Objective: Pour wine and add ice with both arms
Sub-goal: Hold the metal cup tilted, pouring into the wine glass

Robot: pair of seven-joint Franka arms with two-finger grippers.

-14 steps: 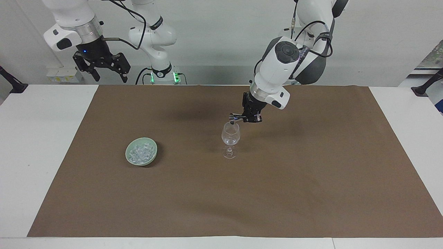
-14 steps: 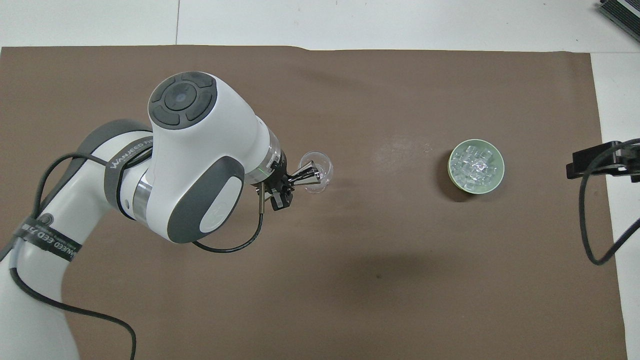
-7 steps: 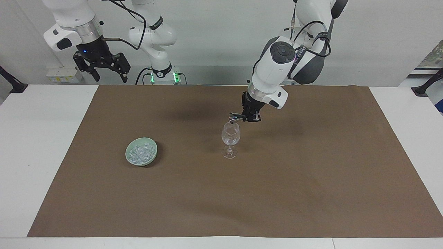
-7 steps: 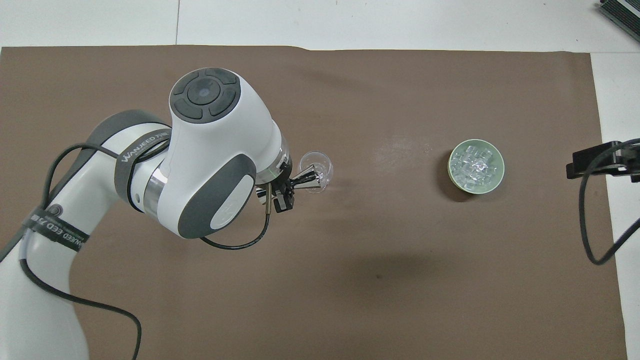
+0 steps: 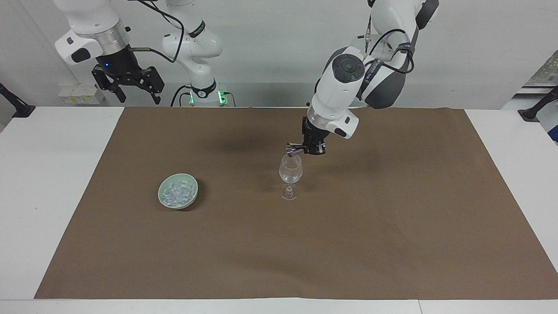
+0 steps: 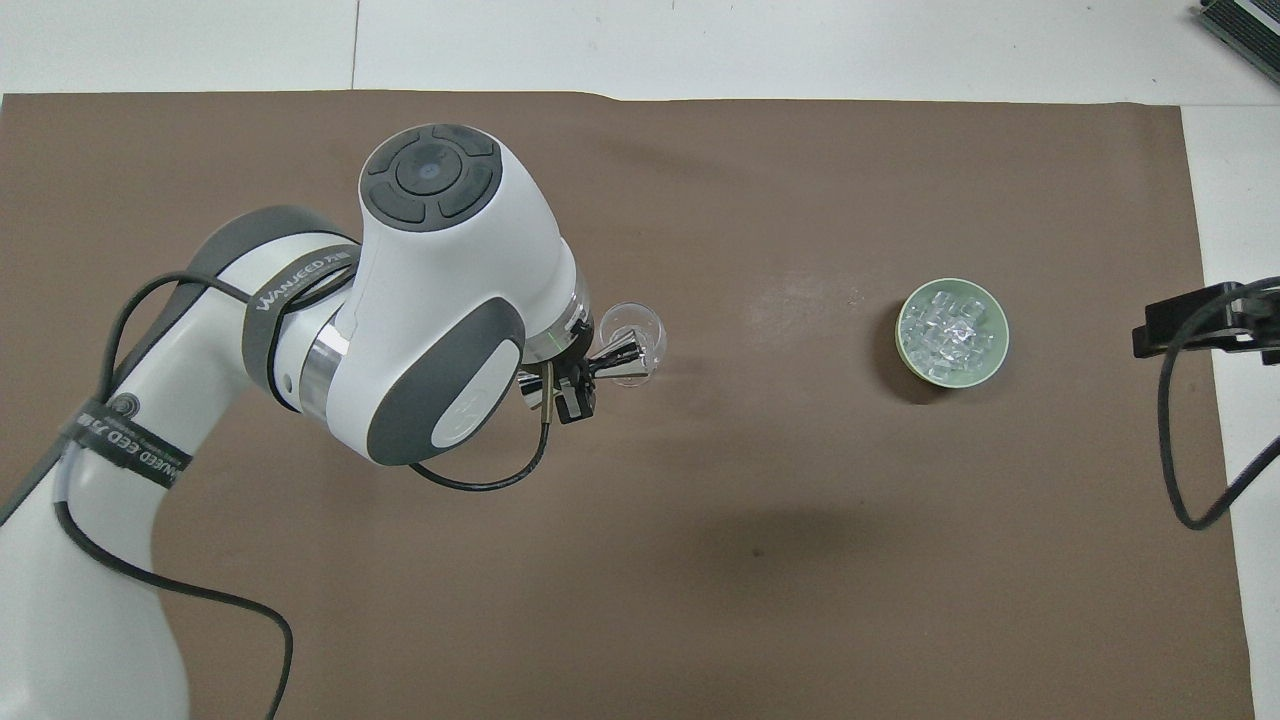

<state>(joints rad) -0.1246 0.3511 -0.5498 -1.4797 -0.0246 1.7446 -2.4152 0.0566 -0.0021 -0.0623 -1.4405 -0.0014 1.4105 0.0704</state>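
A clear stemmed wine glass point(image 5: 290, 172) point(image 6: 632, 335) stands upright mid-mat. My left gripper point(image 5: 314, 148) point(image 6: 572, 375) is shut on a small metal jigger point(image 5: 293, 149) point(image 6: 618, 355), held on its side with its mouth over the glass rim. Whether any wine is in the jigger or the glass I cannot tell. The ice point(image 5: 176, 192) point(image 6: 950, 330) lies heaped in a pale green bowl point(image 5: 194, 187) point(image 6: 1001, 350) toward the right arm's end of the table. My right gripper point(image 5: 137, 93) point(image 6: 1190, 325) waits open and empty, high over its own end of the table.
A brown mat point(image 5: 392, 244) covers most of the white table point(image 5: 52, 174). Black clamp arms point(image 5: 15, 104) point(image 5: 538, 107) stand at the table's two corners nearest the robots. A cable point(image 6: 480, 480) hangs looped from the left wrist.
The left arm's forearm and wrist have swung slightly toward the right arm's side while the jigger stays tipped over the glass. The right arm has not moved.
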